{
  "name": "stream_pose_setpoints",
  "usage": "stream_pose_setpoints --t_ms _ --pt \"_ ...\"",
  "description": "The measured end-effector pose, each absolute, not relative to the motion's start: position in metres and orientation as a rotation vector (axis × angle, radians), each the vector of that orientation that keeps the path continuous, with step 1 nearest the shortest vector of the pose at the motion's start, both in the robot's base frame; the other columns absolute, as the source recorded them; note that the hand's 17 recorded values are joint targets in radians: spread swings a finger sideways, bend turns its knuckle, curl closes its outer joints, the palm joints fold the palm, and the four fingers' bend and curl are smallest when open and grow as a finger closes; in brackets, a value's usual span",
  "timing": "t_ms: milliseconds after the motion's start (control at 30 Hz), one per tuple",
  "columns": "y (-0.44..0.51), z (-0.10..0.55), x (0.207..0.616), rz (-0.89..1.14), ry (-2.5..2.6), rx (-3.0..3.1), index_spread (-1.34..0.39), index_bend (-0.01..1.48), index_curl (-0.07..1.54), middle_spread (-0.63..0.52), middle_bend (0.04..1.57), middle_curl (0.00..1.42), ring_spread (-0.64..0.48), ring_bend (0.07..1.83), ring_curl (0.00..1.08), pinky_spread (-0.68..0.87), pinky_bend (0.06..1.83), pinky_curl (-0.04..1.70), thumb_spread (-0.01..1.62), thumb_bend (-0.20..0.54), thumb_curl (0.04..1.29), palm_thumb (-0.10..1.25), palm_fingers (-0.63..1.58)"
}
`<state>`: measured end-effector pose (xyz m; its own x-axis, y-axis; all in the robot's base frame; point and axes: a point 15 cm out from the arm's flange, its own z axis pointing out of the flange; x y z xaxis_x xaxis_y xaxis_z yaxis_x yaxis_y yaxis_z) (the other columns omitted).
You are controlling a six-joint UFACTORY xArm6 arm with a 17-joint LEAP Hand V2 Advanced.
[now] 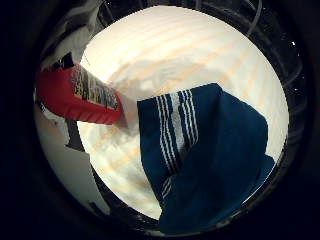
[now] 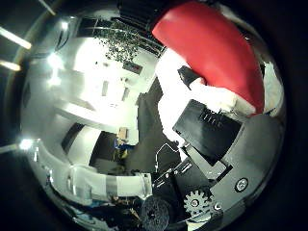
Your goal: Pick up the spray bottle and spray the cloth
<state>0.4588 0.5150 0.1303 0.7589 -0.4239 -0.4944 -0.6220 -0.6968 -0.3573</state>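
Observation:
The red spray bottle (image 1: pixel 72 95), with a printed label, lies close against my palm in the right little finger side palm view. It stands on the round white table (image 1: pixel 170 50). The right thumb side palm view shows its red body (image 2: pixel 212 43) filling one corner. My hand (image 2: pixel 207 125) has its white and black fingers curled against the bottle. The blue cloth (image 1: pixel 205 150) with white stripes lies spread on the table below, reaching over the table's edge.
The table's bare white top stretches beside the cloth, with dark floor around its rim. The right thumb side palm view looks out at a room with bright ceiling lights, white furniture and a green plant (image 2: pixel 120 38).

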Motion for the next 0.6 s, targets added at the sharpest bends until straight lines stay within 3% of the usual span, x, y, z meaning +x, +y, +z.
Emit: stream_pose_setpoints --t_ms 100,167,200,267,300,333,367,400,533,600 --pt "0.514 0.130 0.460 0.516 0.791 -2.439 -0.24 1.09 0.83 -0.10 1.38 0.64 -0.18 1.43 0.68 -0.15 1.01 1.40 0.66 -0.036 0.91 0.93 1.14" --pt "0.511 0.130 0.462 0.516 0.795 -2.438 -0.26 0.93 0.79 -0.10 1.27 0.61 -0.17 1.37 0.63 -0.19 1.00 1.27 0.57 -0.051 0.89 0.88 1.07" --pt "0.511 0.130 0.462 0.516 0.793 -2.439 -0.26 0.92 0.79 -0.10 1.26 0.61 -0.17 1.36 0.63 -0.19 1.00 1.26 0.57 -0.046 0.89 0.88 1.08" --pt "0.511 0.129 0.461 0.516 0.786 -2.446 -0.30 0.61 0.75 -0.13 1.08 0.57 -0.17 1.34 0.61 -0.28 1.05 1.15 0.60 -0.052 0.84 0.82 0.76" --pt "0.510 0.129 0.460 0.516 0.778 -2.456 -0.34 0.44 0.70 -0.14 0.96 0.53 -0.19 1.29 0.58 -0.34 1.11 1.07 0.70 -0.040 0.79 0.79 0.63" --pt "0.510 0.129 0.458 0.523 0.770 -2.462 -0.37 0.40 0.67 -0.14 0.93 0.52 -0.19 1.24 0.56 -0.36 1.09 1.04 0.77 -0.035 0.76 0.78 0.55" --pt "0.510 0.128 0.455 0.531 0.761 -2.469 -0.41 0.45 0.65 -0.12 0.82 0.49 -0.17 1.09 0.53 -0.27 0.92 1.03 0.88 -0.042 0.69 0.72 0.20" --pt "0.510 0.127 0.451 0.544 0.753 -2.479 -0.41 0.42 0.60 -0.10 0.73 0.45 -0.13 0.97 0.47 -0.15 0.82 0.98 0.92 -0.046 0.64 0.68 0.03" --pt "0.509 0.127 0.441 0.574 0.727 -2.505 -0.38 0.28 0.47 0.01 0.50 0.36 0.03 0.70 0.33 0.24 0.62 0.79 0.99 -0.040 0.49 0.58 -0.07" --pt "0.508 0.128 0.441 0.572 0.723 -2.511 -0.37 0.23 0.44 0.05 0.42 0.33 0.08 0.63 0.30 0.34 0.55 0.72 0.98 -0.039 0.44 0.55 -0.04"
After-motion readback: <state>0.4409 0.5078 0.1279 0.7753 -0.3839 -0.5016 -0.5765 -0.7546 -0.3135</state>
